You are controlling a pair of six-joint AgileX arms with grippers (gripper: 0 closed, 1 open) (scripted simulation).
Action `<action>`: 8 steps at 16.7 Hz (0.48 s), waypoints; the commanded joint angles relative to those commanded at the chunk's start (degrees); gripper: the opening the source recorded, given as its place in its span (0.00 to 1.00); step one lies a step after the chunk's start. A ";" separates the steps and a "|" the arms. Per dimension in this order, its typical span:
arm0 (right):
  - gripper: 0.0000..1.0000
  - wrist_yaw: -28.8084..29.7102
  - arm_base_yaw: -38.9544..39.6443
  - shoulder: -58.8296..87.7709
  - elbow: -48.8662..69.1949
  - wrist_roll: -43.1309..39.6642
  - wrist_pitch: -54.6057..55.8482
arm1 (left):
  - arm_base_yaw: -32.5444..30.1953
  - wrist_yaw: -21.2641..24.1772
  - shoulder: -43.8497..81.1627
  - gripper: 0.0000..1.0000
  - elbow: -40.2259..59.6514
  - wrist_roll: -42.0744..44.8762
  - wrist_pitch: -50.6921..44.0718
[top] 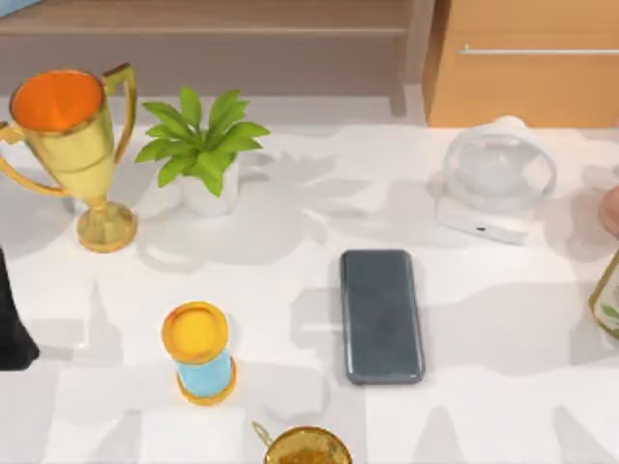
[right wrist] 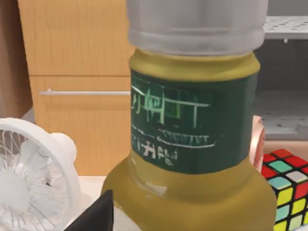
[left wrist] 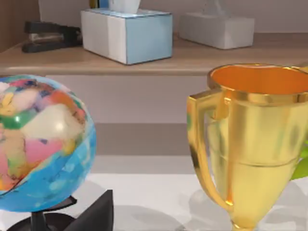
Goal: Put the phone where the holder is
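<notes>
Centrally on the white worktop (top: 484, 406) lies the phone (top: 381, 315) — flat, untouched, between an hourglass (top: 199, 353) and a fan (top: 495, 179). Neither pincer's opening can be told; no holder is evident.

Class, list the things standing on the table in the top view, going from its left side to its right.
Gold trophy → hourglass → potted plant → phone → white fan → bottle at the right edge.
</notes>
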 joint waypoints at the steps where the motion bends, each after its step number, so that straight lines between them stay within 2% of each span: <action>1: 1.00 0.00 0.00 0.00 0.00 0.00 0.00 | 0.00 0.00 0.00 1.00 0.00 0.00 0.00; 4: 1.00 0.09 0.35 1.15 1.69 0.51 -0.57 | 0.00 0.00 0.00 1.00 0.00 0.00 0.00; 8: 1.00 0.33 2.73 9.00 12.04 3.26 -4.44 | 0.00 0.00 0.00 1.00 0.00 0.00 0.00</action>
